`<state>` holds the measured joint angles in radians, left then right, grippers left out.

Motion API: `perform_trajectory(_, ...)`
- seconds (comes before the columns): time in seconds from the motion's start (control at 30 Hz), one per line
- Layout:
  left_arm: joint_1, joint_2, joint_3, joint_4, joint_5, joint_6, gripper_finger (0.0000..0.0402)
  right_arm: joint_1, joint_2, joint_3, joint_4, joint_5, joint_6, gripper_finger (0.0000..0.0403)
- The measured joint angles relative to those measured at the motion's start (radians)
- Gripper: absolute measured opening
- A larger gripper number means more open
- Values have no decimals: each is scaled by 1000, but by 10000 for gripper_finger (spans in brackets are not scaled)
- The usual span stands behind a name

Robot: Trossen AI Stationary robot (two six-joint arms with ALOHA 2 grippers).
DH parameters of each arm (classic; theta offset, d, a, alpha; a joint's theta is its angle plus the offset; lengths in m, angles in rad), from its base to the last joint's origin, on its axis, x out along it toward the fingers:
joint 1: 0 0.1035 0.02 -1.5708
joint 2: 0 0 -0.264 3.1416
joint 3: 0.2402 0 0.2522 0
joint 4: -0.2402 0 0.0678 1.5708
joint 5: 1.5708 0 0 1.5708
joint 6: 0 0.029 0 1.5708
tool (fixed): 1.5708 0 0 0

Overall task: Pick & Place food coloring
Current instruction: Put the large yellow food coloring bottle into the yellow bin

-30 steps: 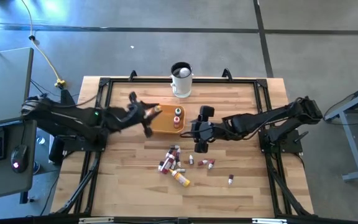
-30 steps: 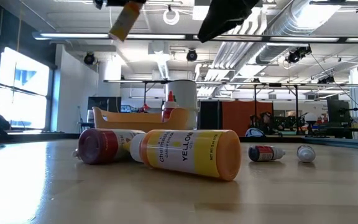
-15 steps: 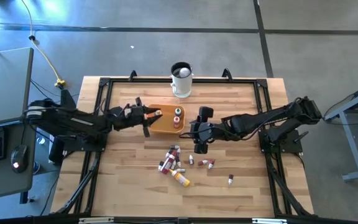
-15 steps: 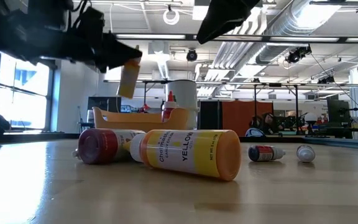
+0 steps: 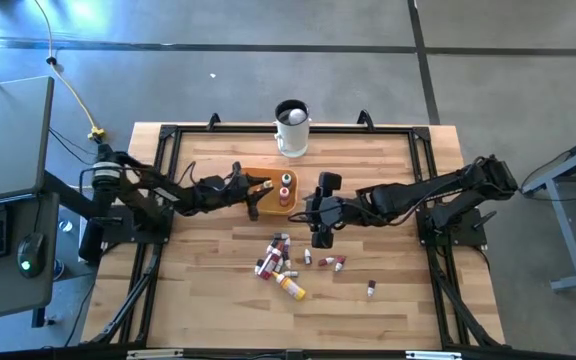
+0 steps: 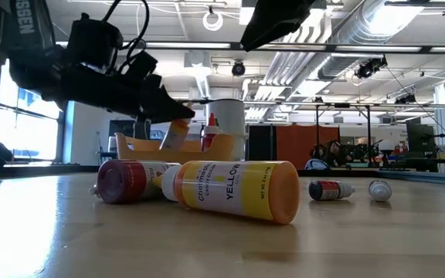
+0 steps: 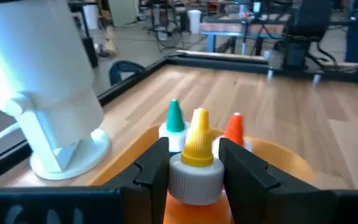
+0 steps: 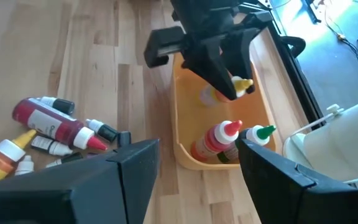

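My left gripper [image 5: 258, 188] is shut on a yellow-capped orange food coloring bottle [image 7: 196, 167] over the orange tray [image 5: 266, 203]. Two bottles, one green-capped [image 7: 174, 117] and one red-capped [image 7: 234, 128], stand upright on their bases in that tray. Several more bottles [image 5: 280, 259] lie on their sides on the table, among them a big yellow one [image 6: 238, 191] and a red one [image 6: 127, 181]. My right gripper [image 5: 320, 228] is open and empty. It hovers just to the right of the tray. My left gripper pinches the bottle at its white collar [image 7: 194, 179], just under the yellow cap [image 7: 197, 140], one finger [image 7: 155, 167] on each side. The fingers come slanting down from the table's left. The bottle hangs tilted [image 6: 174, 135], with its lower end behind the tray's rim.
A white mug [image 5: 291, 128] stands at the far edge behind the tray. A black frame [image 5: 420, 160] borders the table. One small bottle [image 5: 372, 290] lies apart toward the near right. Bare wood stretches along the near side and the right.
My left gripper has moved toward the table's right and down, carrying the yellow-capped bottle from well above the table to the tray's rim level. The bottle stays tilted in the hold. My right arm has kept still.
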<state>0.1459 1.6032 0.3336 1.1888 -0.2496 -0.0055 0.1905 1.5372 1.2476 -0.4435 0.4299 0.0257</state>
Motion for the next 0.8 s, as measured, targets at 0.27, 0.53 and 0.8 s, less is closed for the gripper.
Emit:
perform_trajectory(0.27,0,24,0,49,-8,-32,117,0,0,0,0,-21,0,215)
perform_trajectory(0.53,5,24,0,1,-25,-57,117,0,0,0,0,-21,0,215)
perform_trajectory(0.8,5,23,-1,-12,-14,-79,117,-2,0,0,0,-44,0,215)
